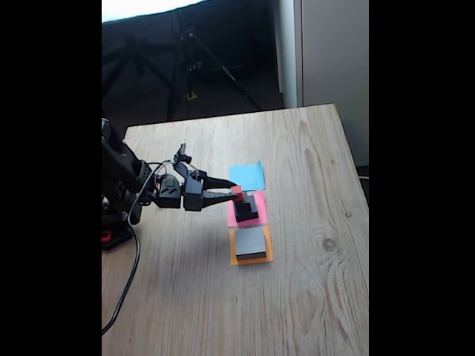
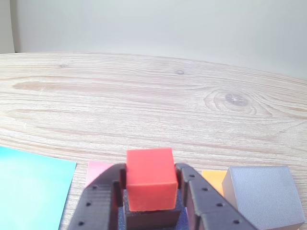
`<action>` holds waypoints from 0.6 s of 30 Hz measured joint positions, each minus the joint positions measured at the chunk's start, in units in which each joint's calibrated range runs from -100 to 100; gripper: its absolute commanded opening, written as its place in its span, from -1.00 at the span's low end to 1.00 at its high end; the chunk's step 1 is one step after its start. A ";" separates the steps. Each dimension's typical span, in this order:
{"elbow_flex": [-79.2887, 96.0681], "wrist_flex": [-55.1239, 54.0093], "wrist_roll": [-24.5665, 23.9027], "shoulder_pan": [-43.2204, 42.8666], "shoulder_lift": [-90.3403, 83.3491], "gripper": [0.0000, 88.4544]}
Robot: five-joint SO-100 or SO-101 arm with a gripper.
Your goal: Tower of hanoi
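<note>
On the pale wooden surface three paper squares lie in a row: blue, pink and orange. Largest of the tower pieces, the grey block sits alone on the orange square, and the wrist view shows it just to the right of the hand. Next in size, the medium black block rests on the pink square, carrying the small black cube, which in turn carries the red cube, the tiniest. The hand reaches in from the left of the fixed view, its two dark fingers standing on either side of the red cube, closed against it or very nearly; whether it grips firmly I cannot tell.

My worry is the stack: a slightly skewed pinch could twist the red cube out, and fingers set too low could drag the black cube off its base and topple the pile. No brand, label or readable writing appears anywhere.
</note>
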 measured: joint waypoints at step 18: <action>-3.30 -0.48 0.00 -0.41 4.70 -0.99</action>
